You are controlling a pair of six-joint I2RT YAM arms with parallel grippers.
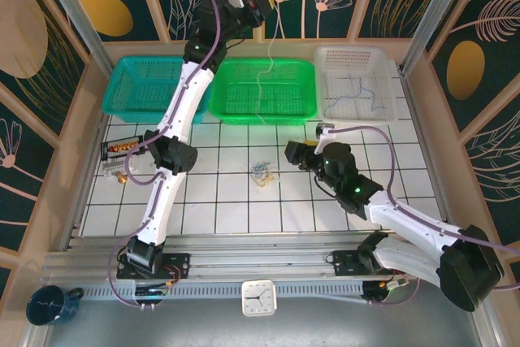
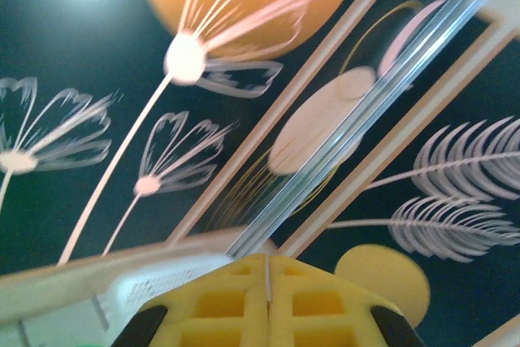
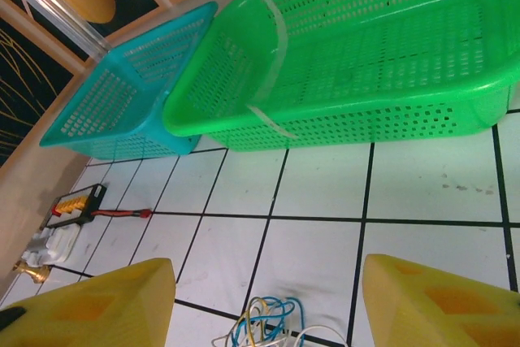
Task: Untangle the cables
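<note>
thin squiggly cables (image 1: 262, 171) clumped, perforated green plastic basket (image 3: 390, 119), glossy tiles (image 3: 309, 258)

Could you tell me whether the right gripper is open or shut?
Open: on the right gripper, the yellow fingers stand far apart, gripping nothing.

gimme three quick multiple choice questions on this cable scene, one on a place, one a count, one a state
1. The tangled clump lies: A inside a basket; B on the tiled table; C hanging in the air.
2. Baskets along the back: A two; B three; C four.
3. The right arm's jaws stand: A open; B shut empty; C shut on a cable.
Answers: B, it sits on bare tiles; B, teal basket, green basket, white basket; A, a wide gap shows in the right wrist view.
</note>
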